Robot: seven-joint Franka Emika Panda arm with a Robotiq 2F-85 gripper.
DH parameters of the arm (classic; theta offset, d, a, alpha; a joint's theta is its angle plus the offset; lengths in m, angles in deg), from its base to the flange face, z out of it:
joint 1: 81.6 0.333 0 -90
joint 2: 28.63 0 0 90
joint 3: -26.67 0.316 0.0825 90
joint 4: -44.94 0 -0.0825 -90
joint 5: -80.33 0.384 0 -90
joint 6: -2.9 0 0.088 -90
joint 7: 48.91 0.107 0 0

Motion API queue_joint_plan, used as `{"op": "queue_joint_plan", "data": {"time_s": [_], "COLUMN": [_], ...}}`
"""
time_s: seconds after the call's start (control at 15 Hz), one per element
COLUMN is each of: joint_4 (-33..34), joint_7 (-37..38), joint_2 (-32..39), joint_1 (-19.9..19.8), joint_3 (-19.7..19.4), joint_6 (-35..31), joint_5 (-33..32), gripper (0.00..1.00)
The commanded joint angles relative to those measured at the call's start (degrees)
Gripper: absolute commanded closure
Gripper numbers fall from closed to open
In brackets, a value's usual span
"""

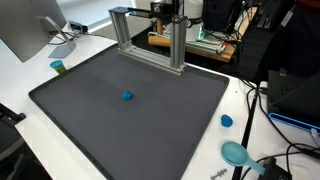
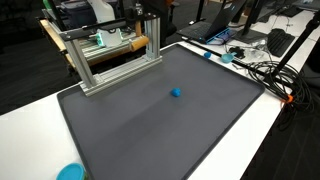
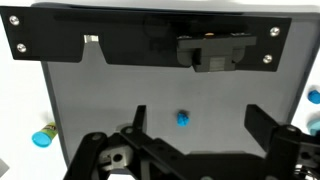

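Observation:
A small blue object (image 1: 127,96) (image 2: 176,93) lies alone near the middle of a dark grey mat (image 1: 90,120) (image 2: 140,130). In the wrist view the blue object (image 3: 182,118) is on the mat beyond and between the two black fingers, nearer the left finger (image 3: 138,120) than the right one. My gripper (image 3: 200,122) hangs above the mat, open wide, with nothing between its fingers. I cannot make out the gripper in either exterior view.
An aluminium frame (image 1: 150,35) (image 2: 110,55) stands on the mat's far edge and looks dark in the wrist view (image 3: 150,40). A teal cup (image 1: 58,66), a blue lump (image 1: 227,121) and a small tub with a teal lid (image 1: 236,152) lie on the white table around the mat. Cables (image 2: 265,70) and a monitor (image 1: 30,30) stand at the sides.

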Motion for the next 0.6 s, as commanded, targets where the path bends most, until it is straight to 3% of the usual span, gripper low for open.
{"op": "queue_joint_plan", "data": {"time_s": [0.0, 0.13, 0.2, 0.53], "joint_4": [-7.6, -7.8, -6.1, -7.5], "joint_7": [5.7, 9.6, 7.0, 9.0], "joint_2": [-5.2, -3.9, -2.9, -2.9], "joint_1": [-0.1, -0.1, 0.3, 0.2], "joint_3": [3.2, 3.8, 3.2, 3.7], "joint_6": [-4.7, -1.6, -2.3, -2.2], "joint_5": [-1.7, 0.7, -0.4, -0.3], "gripper": [0.0, 0.0, 0.0, 0.0]}}
